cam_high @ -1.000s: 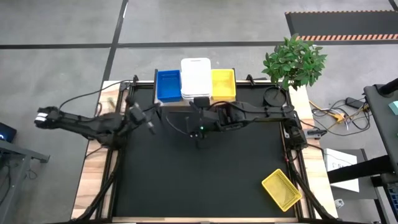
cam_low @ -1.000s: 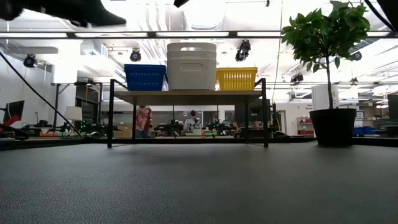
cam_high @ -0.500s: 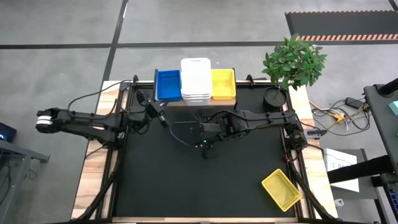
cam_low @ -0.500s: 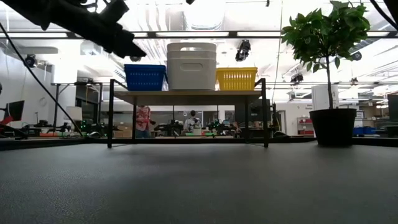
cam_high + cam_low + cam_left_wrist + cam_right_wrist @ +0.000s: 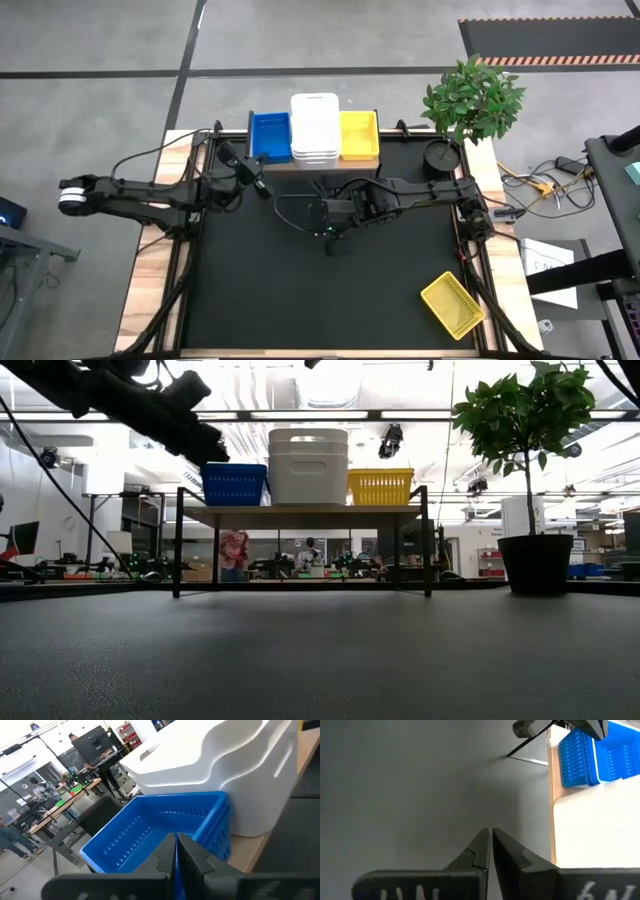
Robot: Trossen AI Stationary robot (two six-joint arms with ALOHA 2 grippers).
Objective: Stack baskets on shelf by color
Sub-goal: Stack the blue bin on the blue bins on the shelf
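The shelf (image 5: 300,513) stands at the table's far edge and bears a blue stack (image 5: 270,137), a taller white stack (image 5: 314,128) and a yellow stack (image 5: 360,135). One more yellow basket (image 5: 453,304) lies flat on the table near its near right corner. My left gripper (image 5: 256,173) is shut, with its tips at the near left corner of the blue stack (image 5: 150,832). My right gripper (image 5: 328,232) is shut and hangs over the bare table middle, in front of the white stack, holding nothing. My left gripper (image 5: 176,840) comes slanting from the table's left and near side toward the blue stack's near rim (image 5: 210,827). Whether its shut fingertips touch the rim, I cannot tell.
A potted plant (image 5: 470,100) stands at the far right corner, right of the shelf. The black table top (image 5: 260,290) spreads between the shelf and the lone yellow basket. Cables run along both arms.
My left gripper has swung toward the table's far right, from beside the shelf's left leg up to the blue stack's near left corner. My right gripper has drawn back from the shelf's front toward the near edge, over the table middle. No basket has moved.
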